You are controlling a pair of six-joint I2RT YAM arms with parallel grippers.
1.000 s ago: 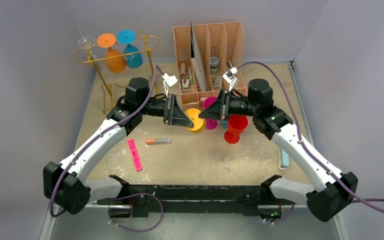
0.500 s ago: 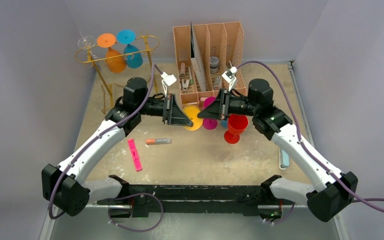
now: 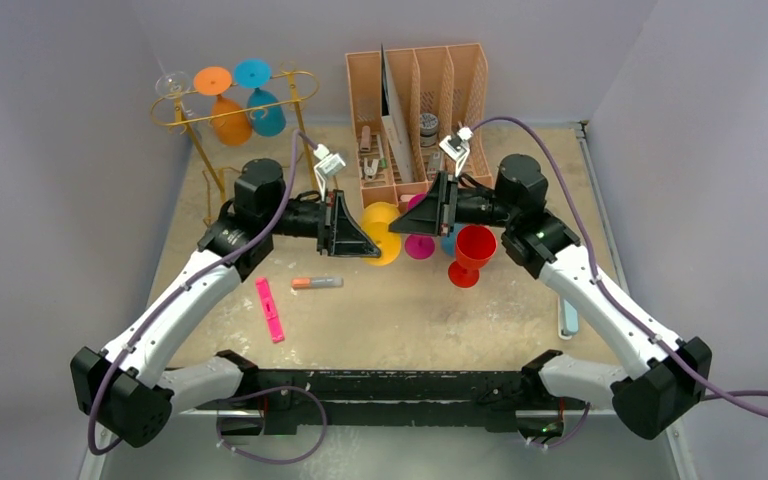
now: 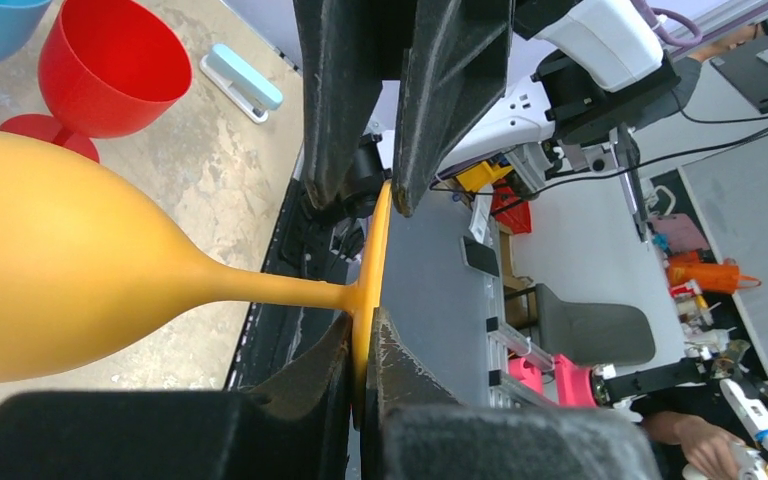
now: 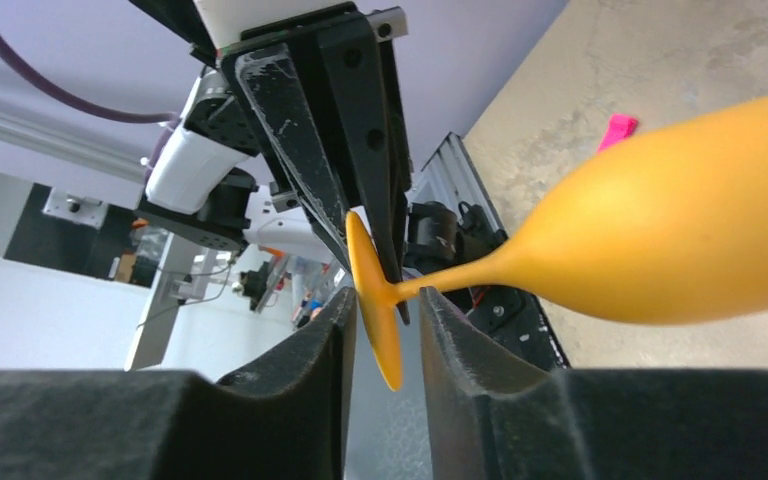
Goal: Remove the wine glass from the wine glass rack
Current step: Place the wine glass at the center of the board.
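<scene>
Far left at the back I see the rack [image 3: 222, 112], with a clear glass [image 3: 173, 83], an orange glass [image 3: 228, 118] and a blue glass [image 3: 265, 112] hanging bowl-down from its rails. On the bench [image 3: 390, 320] in front of it lie a pink bag clip and a pen [image 3: 317, 283], both apart from the arms. The organiser [image 3: 415, 100] stands at the back centre, just behind the two hands. Right of centre, a magenta glass [image 3: 420, 243] and an upright red glass [image 3: 473, 250] crowd in just beside the right wrist.

The yellow glass [image 3: 385, 235] is off the rack and well apart from it. It is held up over mid-bench between the hands with its stem level; the bowl is well clear of the bench. My left hand [image 4: 363, 350] is clamped on the rim of its foot. My right hand [image 5: 385, 330] is part-way open, its fingers either side of that same foot with a gap showing, so it has no grip.
</scene>
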